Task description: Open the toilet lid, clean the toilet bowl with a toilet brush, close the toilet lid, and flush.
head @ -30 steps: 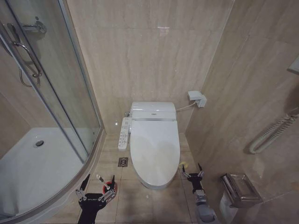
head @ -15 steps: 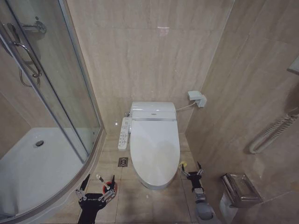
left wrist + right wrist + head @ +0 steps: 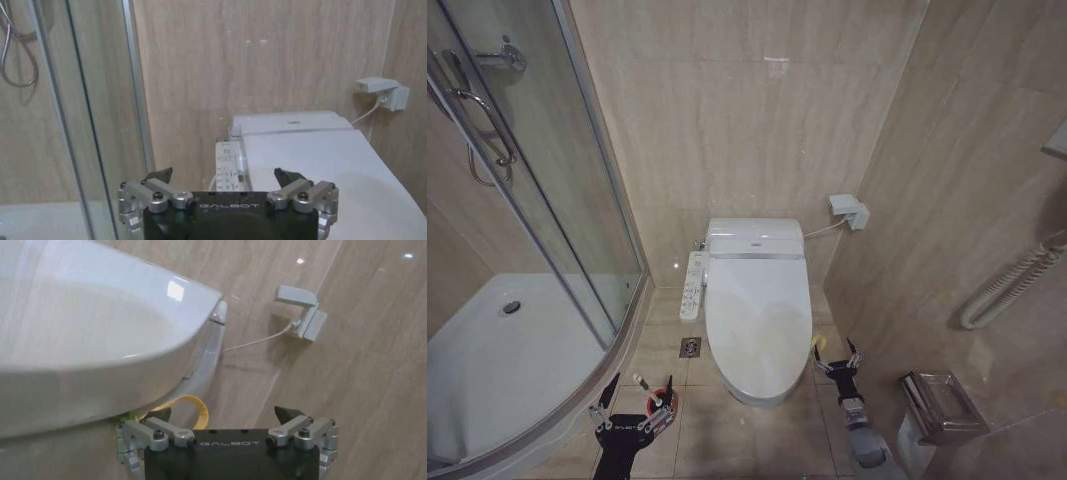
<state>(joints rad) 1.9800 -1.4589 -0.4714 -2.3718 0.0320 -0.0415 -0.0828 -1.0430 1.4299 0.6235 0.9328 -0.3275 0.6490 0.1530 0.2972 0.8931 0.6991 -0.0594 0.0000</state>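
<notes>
Left gripper (image 3: 633, 398) low over the floor tiles (image 3: 747, 435) near the shower tray (image 3: 487, 370), fingers spread, holding nothing. Toilet brush (image 3: 642, 381) in its red holder (image 3: 665, 398) sits just beside its fingertips. Right gripper (image 3: 838, 357) by the front right edge of the toilet bowl (image 3: 87, 405), fingers released, close to the rim, contact unclear. Toilet lid (image 3: 759, 320) down, closed over the bowl. Control panel (image 3: 692, 285) on the toilet's left side; wall socket (image 3: 850, 211) behind, on the right.
</notes>
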